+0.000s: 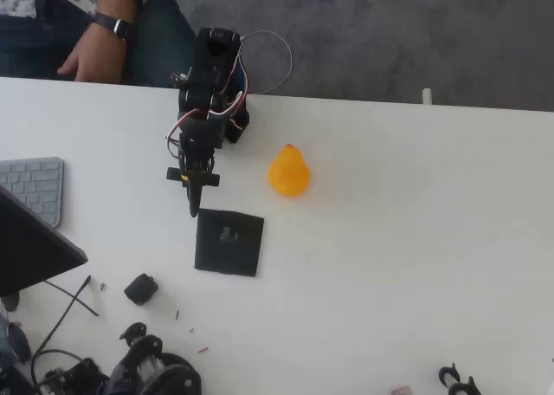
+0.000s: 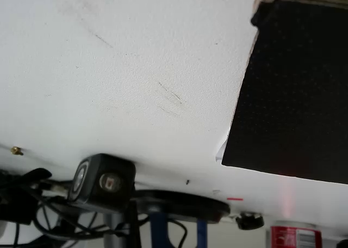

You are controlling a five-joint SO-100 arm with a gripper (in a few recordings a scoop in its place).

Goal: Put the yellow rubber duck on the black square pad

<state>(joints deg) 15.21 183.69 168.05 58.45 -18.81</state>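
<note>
Wrist view crops the black square pad (image 2: 293, 90) at right.

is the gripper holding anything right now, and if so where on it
Nothing is held. In the overhead view the gripper points down at the table just above the black square pad, its fingers together, while the yellow rubber duck sits apart on the table to its right.

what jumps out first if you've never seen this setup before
In the overhead view the yellow rubber duck stands out brightest, alone on the white table, up and to the right of the black square pad. Next is the black arm, its tool pointing down just off the pad's upper left corner. In the wrist view the pad takes up the right side as a dark slab.
</note>
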